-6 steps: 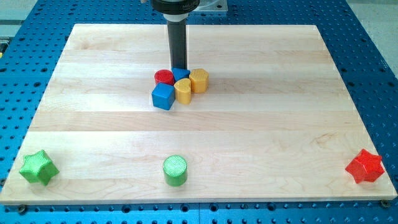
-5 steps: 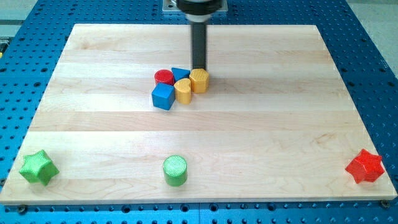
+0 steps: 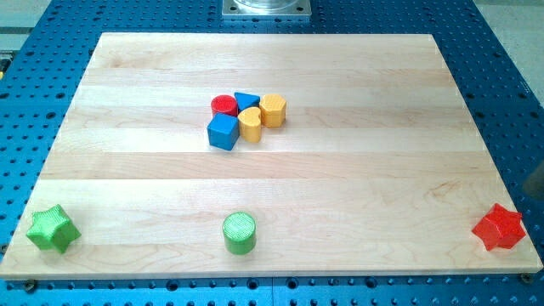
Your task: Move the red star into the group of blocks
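Observation:
The red star [image 3: 498,227] lies at the board's bottom right corner, far from the group. The group sits at the upper middle: a red cylinder [image 3: 224,105], a blue triangular block [image 3: 246,100], a yellow hexagonal block [image 3: 273,110], a yellow heart-like block [image 3: 251,124] and a blue cube [image 3: 223,131], all touching. My tip does not show clearly. Only a faint dark blur [image 3: 535,183] sits at the view's right edge, just above the red star.
A green star [image 3: 53,229] lies at the bottom left corner and a green cylinder [image 3: 240,233] near the bottom edge, left of centre. The wooden board [image 3: 357,170] rests on a blue perforated table. A metal mount [image 3: 266,8] is at the top edge.
The rod stood behind the group, then shifted right to the yellow hexagonal block, and has now left that spot. The blocks have not moved.

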You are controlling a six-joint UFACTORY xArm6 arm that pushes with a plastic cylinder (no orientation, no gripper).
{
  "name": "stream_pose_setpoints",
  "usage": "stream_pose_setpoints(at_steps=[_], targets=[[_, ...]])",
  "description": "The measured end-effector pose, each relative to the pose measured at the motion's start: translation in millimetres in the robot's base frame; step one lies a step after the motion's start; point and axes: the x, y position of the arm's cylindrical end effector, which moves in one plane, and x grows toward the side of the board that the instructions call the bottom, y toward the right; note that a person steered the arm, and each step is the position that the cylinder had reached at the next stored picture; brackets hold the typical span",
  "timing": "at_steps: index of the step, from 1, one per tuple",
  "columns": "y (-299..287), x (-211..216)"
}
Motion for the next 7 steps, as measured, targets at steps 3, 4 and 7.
stream_pose_setpoints(at_steps=[3, 4, 7], targets=[[-166.1, -7.7], [-157.6, -6.5], [-143.1, -52.3]])
